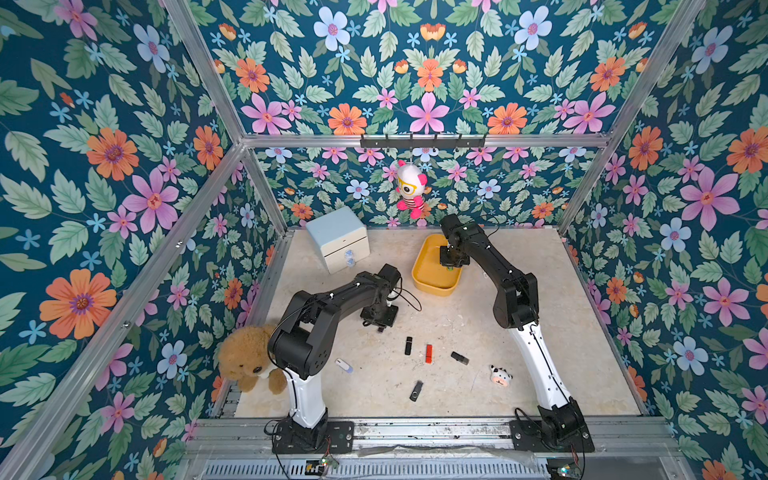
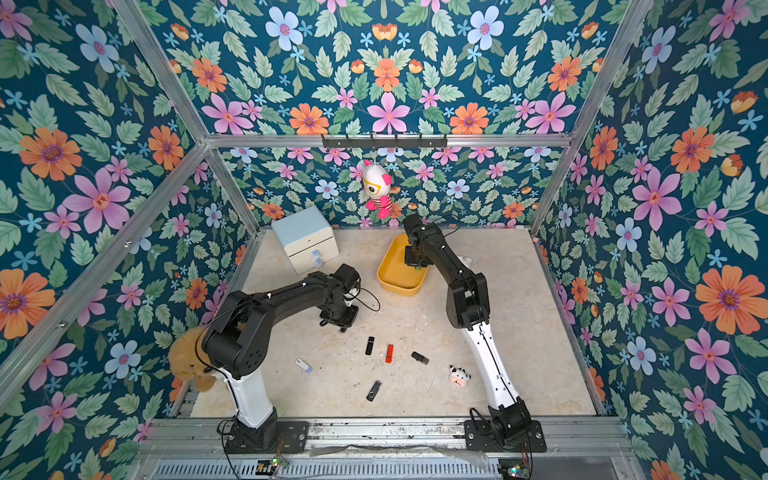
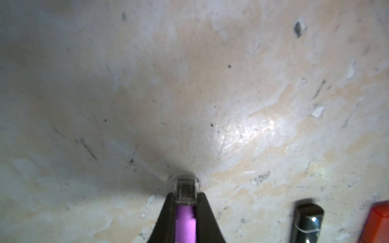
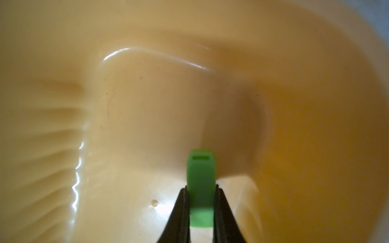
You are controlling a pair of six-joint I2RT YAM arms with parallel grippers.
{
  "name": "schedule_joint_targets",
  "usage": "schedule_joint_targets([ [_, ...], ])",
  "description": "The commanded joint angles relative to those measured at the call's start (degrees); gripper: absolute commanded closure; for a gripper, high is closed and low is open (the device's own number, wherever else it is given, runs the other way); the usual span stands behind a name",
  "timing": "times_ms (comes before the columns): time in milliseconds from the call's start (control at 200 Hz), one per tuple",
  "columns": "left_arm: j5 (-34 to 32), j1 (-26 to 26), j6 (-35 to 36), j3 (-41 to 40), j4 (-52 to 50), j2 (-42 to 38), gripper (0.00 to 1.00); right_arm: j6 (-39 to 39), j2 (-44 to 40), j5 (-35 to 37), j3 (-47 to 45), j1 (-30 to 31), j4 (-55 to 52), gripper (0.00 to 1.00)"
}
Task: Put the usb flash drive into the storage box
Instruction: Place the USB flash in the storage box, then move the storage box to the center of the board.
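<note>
Right wrist view: my right fingers (image 4: 179,216) are clamped on a green usb flash drive (image 4: 201,183), which hangs low inside the yellow storage box (image 4: 147,94). I judge the release is due. I should part over the flat floor, clear of the walls, then rise straight up. My left fingers (image 3: 166,218) pinch a purple drive (image 3: 185,223) above the counter (image 3: 105,84). Count: one box and seven drives. Two are held and five lie on the counter: three black drives (image 1: 408,345), one red drive (image 1: 429,353), one white drive (image 1: 344,365).

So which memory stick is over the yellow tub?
The green one, clamped in the right pincer over the yellow tub; the purple one is held outside it, the rest lie on the table.
</note>
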Motion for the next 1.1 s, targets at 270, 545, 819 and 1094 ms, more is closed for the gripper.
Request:
schedule_joint_targets([
  [270,0.3,0.0,-0.2,0.9,-0.7,0.6,1.0,-2.2,0.7,1.6,0.1,0.1,-2.2,0.82],
  [545,0.0,0.0,-0.2,0.9,-0.7,0.5,1.0,-2.5,0.3,1.8,0.5,0.2,-2.3,0.58],
  [819,-0.4,0.0,-0.4,0.9,-0.6,0.0,1.0,-3.0,-2.6,2.4,-1.8,1.5,-2.4,0.41],
  [1094,-0.4,0.1,-0.7,2.0,-0.7,-1.2,1.0,-2.5,-10.1,2.9,-12.3,4.4,0.1,0.21],
])
